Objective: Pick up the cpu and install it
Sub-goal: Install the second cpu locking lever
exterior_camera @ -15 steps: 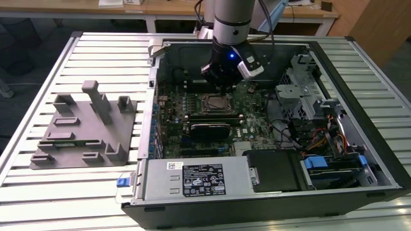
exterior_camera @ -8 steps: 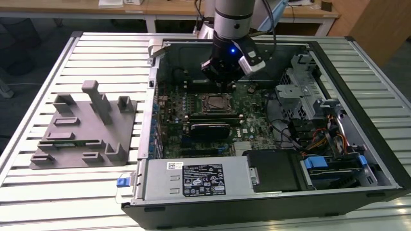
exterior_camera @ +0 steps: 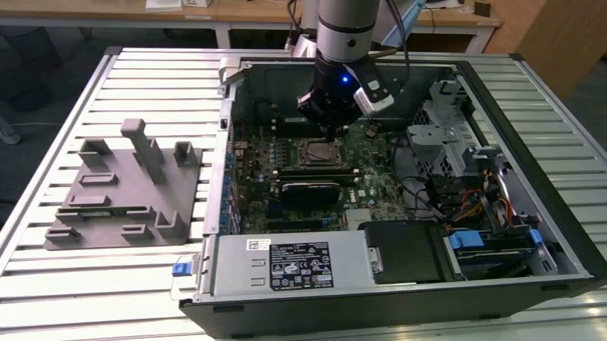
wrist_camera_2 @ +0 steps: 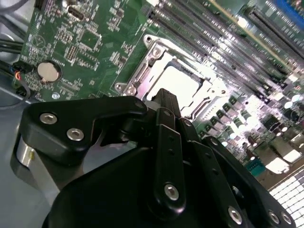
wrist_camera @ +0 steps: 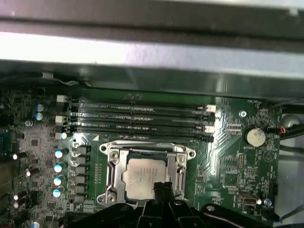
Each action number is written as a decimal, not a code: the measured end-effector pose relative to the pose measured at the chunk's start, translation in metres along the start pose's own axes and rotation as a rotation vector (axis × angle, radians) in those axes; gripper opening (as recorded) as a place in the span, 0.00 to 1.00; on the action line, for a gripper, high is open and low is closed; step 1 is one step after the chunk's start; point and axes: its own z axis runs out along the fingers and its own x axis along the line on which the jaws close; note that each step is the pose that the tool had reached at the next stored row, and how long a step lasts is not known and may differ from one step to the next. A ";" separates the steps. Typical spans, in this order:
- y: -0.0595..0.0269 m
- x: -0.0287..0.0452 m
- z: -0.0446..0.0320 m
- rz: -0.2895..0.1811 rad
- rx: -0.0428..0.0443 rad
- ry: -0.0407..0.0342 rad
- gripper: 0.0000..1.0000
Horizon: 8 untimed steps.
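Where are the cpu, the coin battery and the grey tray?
cpu (wrist_camera: 142, 175): first wrist view, middle of its pale metal top, in the socket.
coin battery (wrist_camera: 255, 137): first wrist view, centre of its round face.
grey tray (exterior_camera: 114, 206): exterior view, flat part of its base.

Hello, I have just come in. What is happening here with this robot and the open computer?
A robot arm is reaching into an open computer case on a slatted table. Its gripper hangs just above the motherboard socket, where the cpu lies with its pale metal top showing. A grey moulded tray lies on the table beside the case.
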 end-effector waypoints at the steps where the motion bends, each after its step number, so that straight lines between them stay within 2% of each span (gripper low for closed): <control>1: -0.0019 0.0001 0.0000 0.000 0.0002 0.0001 0.11; 3: -0.0065 0.0003 0.0000 0.000 0.0001 0.0001 0.11; 8: -0.0091 0.0004 0.0001 0.000 0.0000 0.0000 0.11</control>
